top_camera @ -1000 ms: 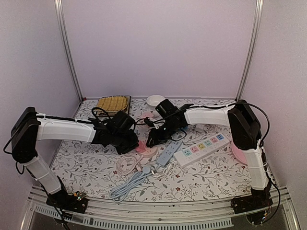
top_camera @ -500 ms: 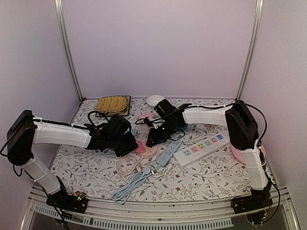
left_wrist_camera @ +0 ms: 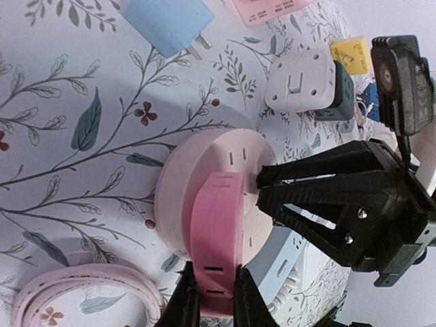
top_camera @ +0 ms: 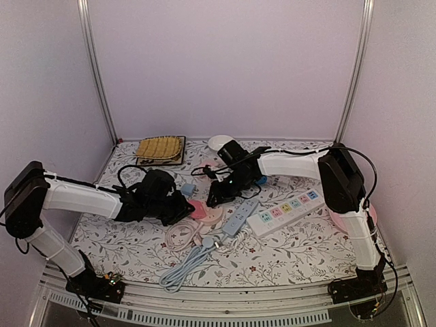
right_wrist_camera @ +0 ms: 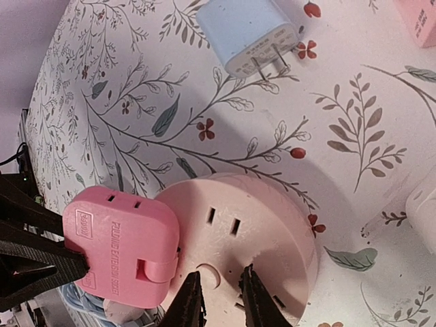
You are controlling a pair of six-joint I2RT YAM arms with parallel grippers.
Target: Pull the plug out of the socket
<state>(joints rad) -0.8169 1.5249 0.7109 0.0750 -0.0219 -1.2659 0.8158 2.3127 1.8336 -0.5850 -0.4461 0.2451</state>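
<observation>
My left gripper (left_wrist_camera: pixel 210 300) is clamped on the pink plug (left_wrist_camera: pixel 216 245), which sits on the left side of the round socket (right_wrist_camera: pixel 259 231), mid-table. My right gripper (right_wrist_camera: pixel 221 296), barely parted and empty, rests its tips on the socket face. I'd pull straight out, without twisting.

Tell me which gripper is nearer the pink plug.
Left. Left gripper is clamped on the pink plug; right gripper is over the round socket beside it.

Smooth matt plastic plug (left_wrist_camera: pixel 216 248), socket (left_wrist_camera: pixel 182 178)
</observation>
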